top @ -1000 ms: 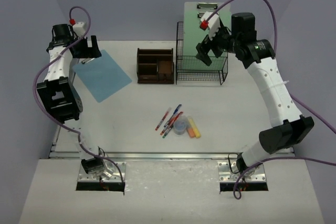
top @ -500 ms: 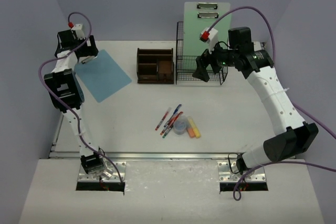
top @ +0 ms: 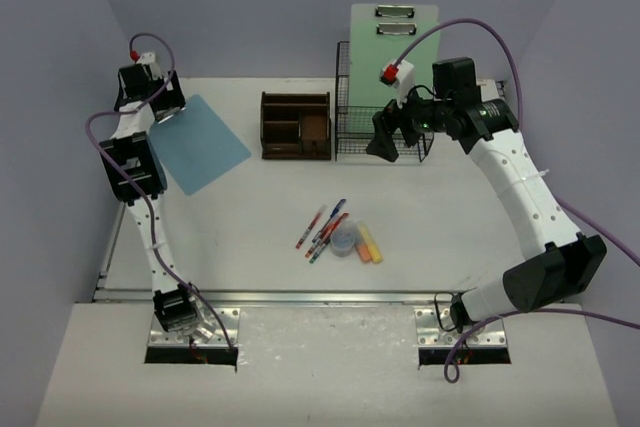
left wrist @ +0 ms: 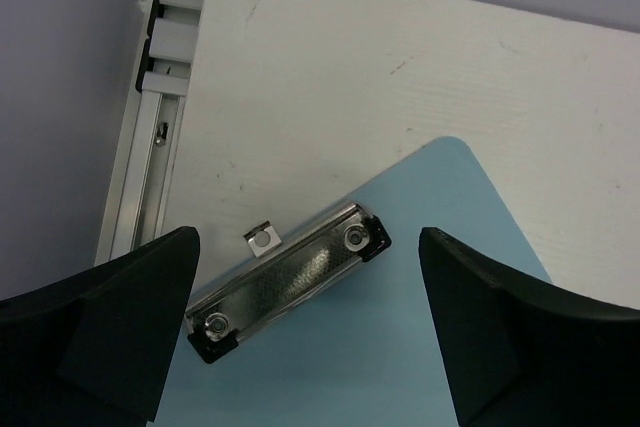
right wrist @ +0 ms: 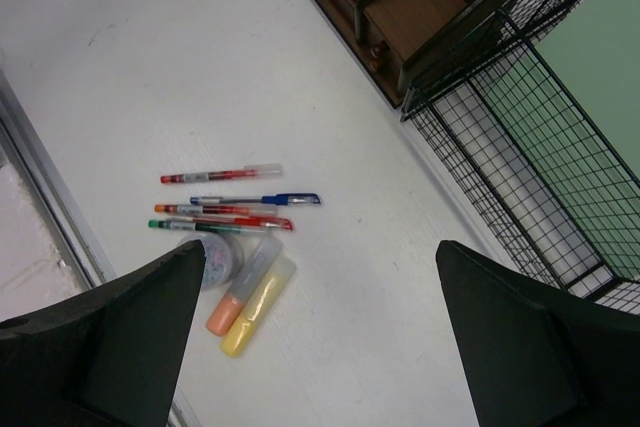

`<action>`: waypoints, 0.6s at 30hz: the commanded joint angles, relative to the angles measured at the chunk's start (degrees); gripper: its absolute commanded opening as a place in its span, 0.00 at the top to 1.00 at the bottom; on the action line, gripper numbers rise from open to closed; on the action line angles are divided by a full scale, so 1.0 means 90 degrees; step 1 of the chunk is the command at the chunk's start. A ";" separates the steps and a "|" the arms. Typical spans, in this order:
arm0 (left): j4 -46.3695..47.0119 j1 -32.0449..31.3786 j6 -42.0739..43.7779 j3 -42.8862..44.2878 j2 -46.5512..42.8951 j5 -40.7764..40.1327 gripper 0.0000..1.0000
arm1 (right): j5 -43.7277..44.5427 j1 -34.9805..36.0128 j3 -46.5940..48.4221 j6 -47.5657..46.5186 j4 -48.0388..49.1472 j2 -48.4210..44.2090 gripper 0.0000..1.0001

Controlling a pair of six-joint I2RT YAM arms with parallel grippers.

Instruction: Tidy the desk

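The white desk (top: 250, 207) holds a light-blue clipboard (top: 195, 142) at the far left. My left gripper (top: 163, 105) hovers open above its metal clip (left wrist: 290, 282), and the blue board (left wrist: 430, 337) lies flat between the fingers, untouched. My right gripper (top: 384, 139) hangs open in front of the black wire rack (top: 385, 132), holding nothing. Below it in the right wrist view lie several pens (right wrist: 235, 202), an orange highlighter (right wrist: 240, 292), a yellow highlighter (right wrist: 262, 302) and a small round container (right wrist: 215, 257). The right gripper (right wrist: 320, 247) is well above them.
A dark-brown wooden organizer (top: 296, 125) stands left of the rack. A green clipboard (top: 393, 47) stands upright in the rack's back. The pens (top: 323, 229) and highlighters (top: 368, 243) lie mid-desk. A metal rail (left wrist: 150, 147) runs along the desk's left edge.
My right gripper came down and left from above the rack to its front. The left arm reached down, shifting its gripper slightly left over the blue clipboard's clip.
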 commanded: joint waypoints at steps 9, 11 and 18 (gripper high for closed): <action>-0.1014 -0.0026 0.0642 0.0292 0.0385 -0.0080 0.15 | -0.0076 0.0071 0.0075 0.0005 0.0110 -0.0081 0.01; -0.1224 -0.0030 0.0920 0.0282 0.0402 0.0025 0.17 | -0.0091 0.0071 0.0091 -0.0010 0.0099 -0.0077 0.01; -0.1572 0.0009 0.1547 0.0098 0.0338 -0.0020 0.38 | -0.0141 0.0071 0.0129 -0.0019 0.0089 -0.0077 0.01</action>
